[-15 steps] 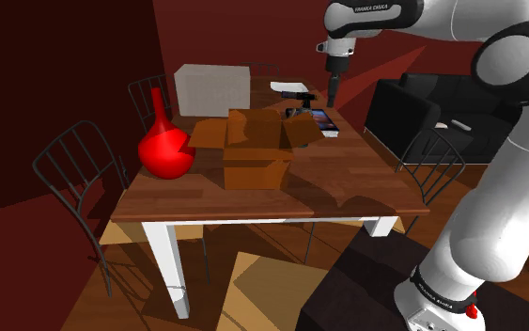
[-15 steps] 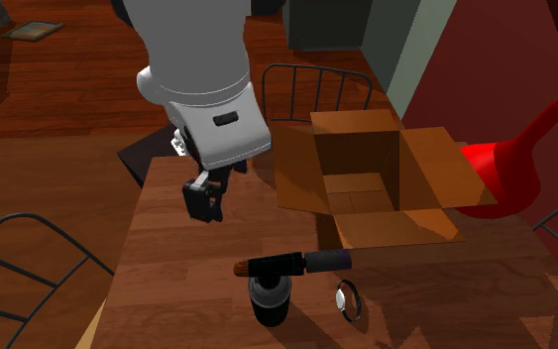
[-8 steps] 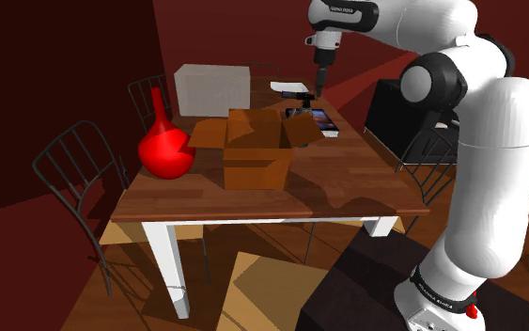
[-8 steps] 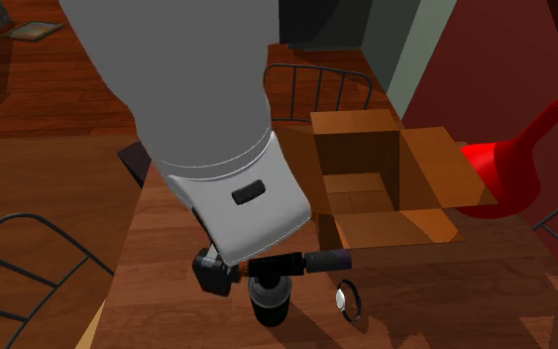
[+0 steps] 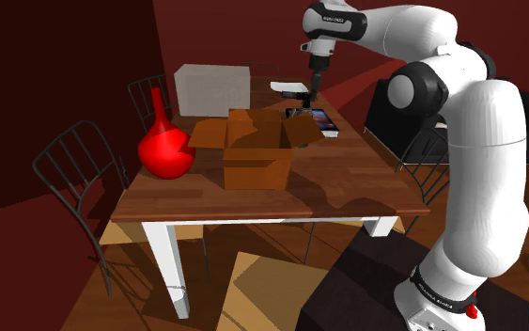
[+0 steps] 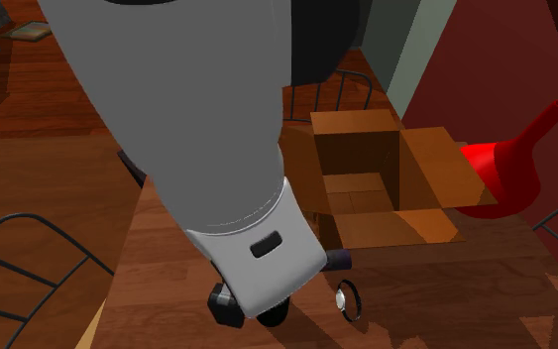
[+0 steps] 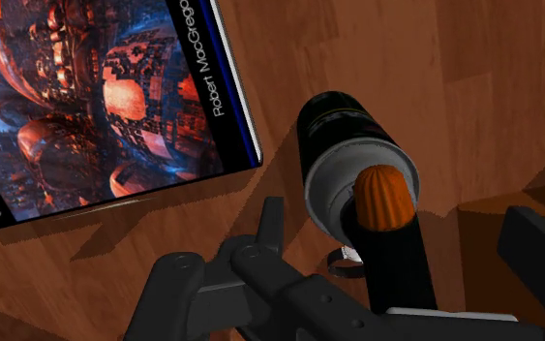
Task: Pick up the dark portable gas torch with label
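Gripper (image 5: 314, 86) over gas torch (image 7: 352, 160), fingers apart, nothing held.
Dark torch stands upright on wooden table (image 5: 347, 193), just beside a book (image 7: 96, 107), w/ orange knob (image 7: 384, 194) on top; open cardboard box (image 5: 257, 155) nearby.

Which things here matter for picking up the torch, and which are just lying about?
For the job: gas torch; open gripper above it.
Lying about: book; cardboard box; red vase; white box.
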